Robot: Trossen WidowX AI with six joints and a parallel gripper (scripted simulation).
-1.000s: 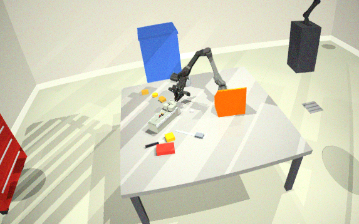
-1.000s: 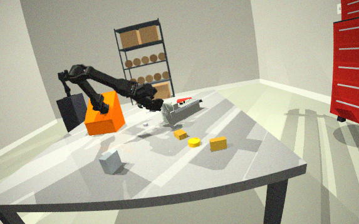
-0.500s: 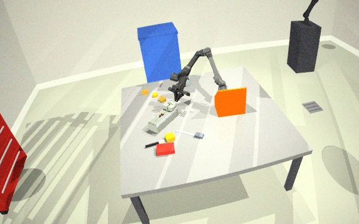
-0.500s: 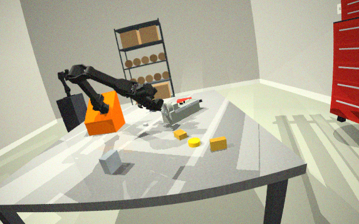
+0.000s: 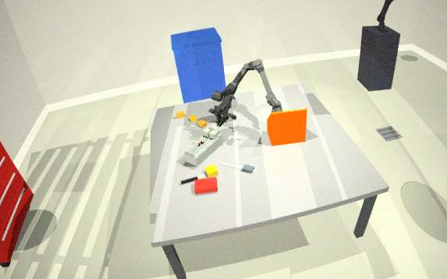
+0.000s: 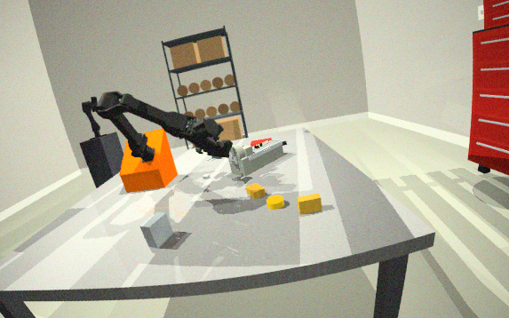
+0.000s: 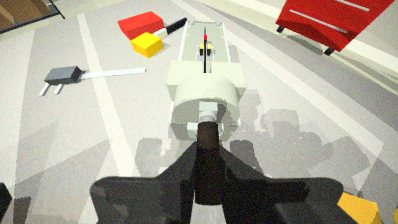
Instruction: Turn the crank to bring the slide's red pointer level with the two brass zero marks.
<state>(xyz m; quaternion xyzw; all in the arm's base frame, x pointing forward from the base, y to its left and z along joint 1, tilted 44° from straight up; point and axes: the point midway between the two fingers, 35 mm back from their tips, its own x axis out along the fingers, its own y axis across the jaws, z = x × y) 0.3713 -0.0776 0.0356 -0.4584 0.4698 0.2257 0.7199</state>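
At the far left of the grey tabletop (image 5: 287, 183), the dark tool (image 7: 208, 150) is clamped on the brown crank handle (image 7: 207, 145), which sticks out of the round pale crank wheel (image 7: 203, 100) at the end of the long pale machine (image 5: 202, 146). On the slide beyond, the red pointer (image 7: 205, 37) sits just past two brass marks (image 7: 205, 47).

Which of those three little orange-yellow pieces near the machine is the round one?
The middle one of the row, the yellow disc. It is a flat cylinder with a circular top, while the orange blocks on either side of it have straight edges and corners.
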